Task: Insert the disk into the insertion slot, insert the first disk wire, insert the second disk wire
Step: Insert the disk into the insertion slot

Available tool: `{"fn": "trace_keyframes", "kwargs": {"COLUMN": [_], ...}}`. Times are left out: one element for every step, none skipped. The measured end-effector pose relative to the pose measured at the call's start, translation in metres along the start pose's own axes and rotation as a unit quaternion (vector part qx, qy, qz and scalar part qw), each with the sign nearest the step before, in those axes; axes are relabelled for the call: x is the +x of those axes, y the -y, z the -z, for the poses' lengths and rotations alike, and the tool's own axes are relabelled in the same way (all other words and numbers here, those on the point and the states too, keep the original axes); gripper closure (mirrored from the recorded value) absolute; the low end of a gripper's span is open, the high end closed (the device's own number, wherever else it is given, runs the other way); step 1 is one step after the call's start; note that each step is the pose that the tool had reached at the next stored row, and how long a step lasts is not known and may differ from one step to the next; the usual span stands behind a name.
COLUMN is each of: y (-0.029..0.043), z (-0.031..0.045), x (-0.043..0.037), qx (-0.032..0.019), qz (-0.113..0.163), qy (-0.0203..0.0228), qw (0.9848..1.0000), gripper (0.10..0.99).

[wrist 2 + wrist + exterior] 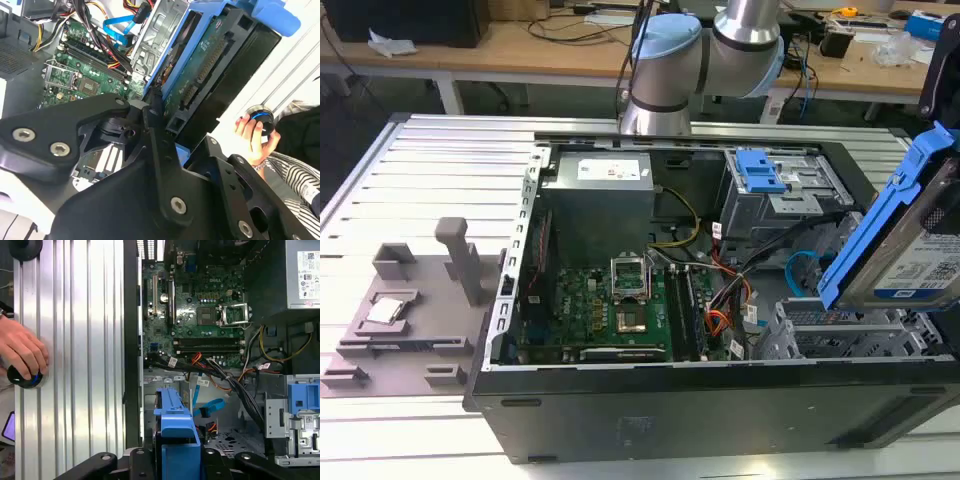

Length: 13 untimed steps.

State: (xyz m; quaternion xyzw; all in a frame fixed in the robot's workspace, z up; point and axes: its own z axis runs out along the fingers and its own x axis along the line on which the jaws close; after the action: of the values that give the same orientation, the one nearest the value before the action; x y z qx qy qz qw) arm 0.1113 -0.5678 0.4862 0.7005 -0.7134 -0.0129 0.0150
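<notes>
Fingers: the black fingers [156,127] of the gripper [150,99] pinch the end of the blue frame from both sides. The contact itself is partly hidden, so the hold looks firm rather than proven.
Disk: a flat silver disk with a white, blue-striped label, framed in a bright blue plastic carrier [918,262]. It is held in the air just above the insertion slot and is not yet in it.
Axis: in the exterior view its long axis tilts steeply, the lower end toward the slot and the upper end toward that view's right. The label faces the exterior camera and the green circuit side faces the second wrist camera.
Insertion slot: the rectangular bay of a silver perforated sheet-metal cage [825,338], at the exterior view's right end of the open black computer tower [700,415].
Doing it well: likely, bring the long axis in line with the bay and keep the carrier rails square to the cage walls.
Cables: a red-and-orange wire bundle [722,322] and a flat blue cable [802,268] lie beside the cage and could snag.
Around: a green motherboard [605,310], a grey cage with a blue latch [760,170], and a person's hand [22,352] resting on the ribbed aluminium table [75,365].
</notes>
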Motion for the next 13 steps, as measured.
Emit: {"fn": "trace_keyframes", "kwargs": {"y": [-0.0008,-0.001,-0.0011,-0.0011,-0.001,-0.001,-0.001,-0.0009,-0.0009,-0.0008,-0.0008,-0.0007,-0.0007], "z": [-0.0012,-0.002,-0.0026,-0.0043,-0.0057,-0.0068,-0.0078,-0.0088,-0.01,-0.0116,-0.0126,-0.0133,-0.0138], "x": [0.0,0.0,0.0,0.0,0.0,0.0,0.0,0.0,0.0,0.0,0.0,0.0,0.0], "qx": [0.0,0.0,0.0,0.0,0.0,0.0,0.0,0.0,0.0,0.0,0.0,0.0,0.0], "qz": [0.0,0.0,0.0,0.0,0.0,0.0,0.0,0.0,0.0,0.0,0.0,0.0,0.0], "qy": [0.0,0.0,0.0,0.0,0.0,0.0,0.0,-0.0001,-0.0001,0.0,-0.0001,0.0,0.0], "qw": [1.0,1.0,1.0,1.0,1.0,1.0,1.0,1.0,1.0,1.0,1.0,1.0,1.0], "gripper": [0.722,0.722,0.722,0.722,0.722,0.722,0.722,0.722,0.722,0.722,0.722,0.722,0.722]}}
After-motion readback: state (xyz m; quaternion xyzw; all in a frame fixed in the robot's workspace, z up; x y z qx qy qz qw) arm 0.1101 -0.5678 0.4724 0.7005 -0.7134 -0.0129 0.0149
